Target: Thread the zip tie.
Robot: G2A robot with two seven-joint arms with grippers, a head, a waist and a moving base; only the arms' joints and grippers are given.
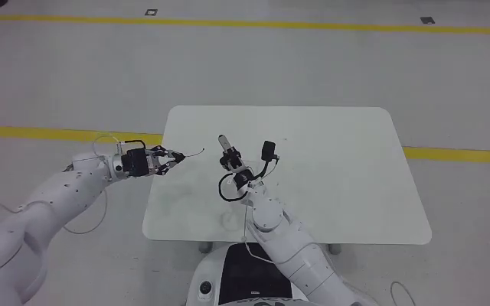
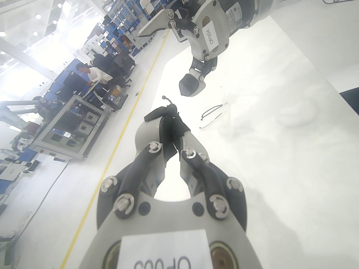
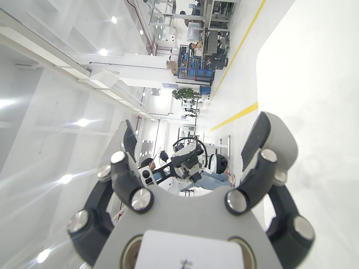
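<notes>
Pinching the zip tie, left fingers hover over table.

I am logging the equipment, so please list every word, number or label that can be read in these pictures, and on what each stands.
"OP004": white tag on the right gripper, in the left wrist view.
Base label on the left gripper: upside down, cut by the edge, not fully readable.
Base sticker in the right wrist view: cut off, unreadable.
Collar print on the right gripper: too small.
</notes>
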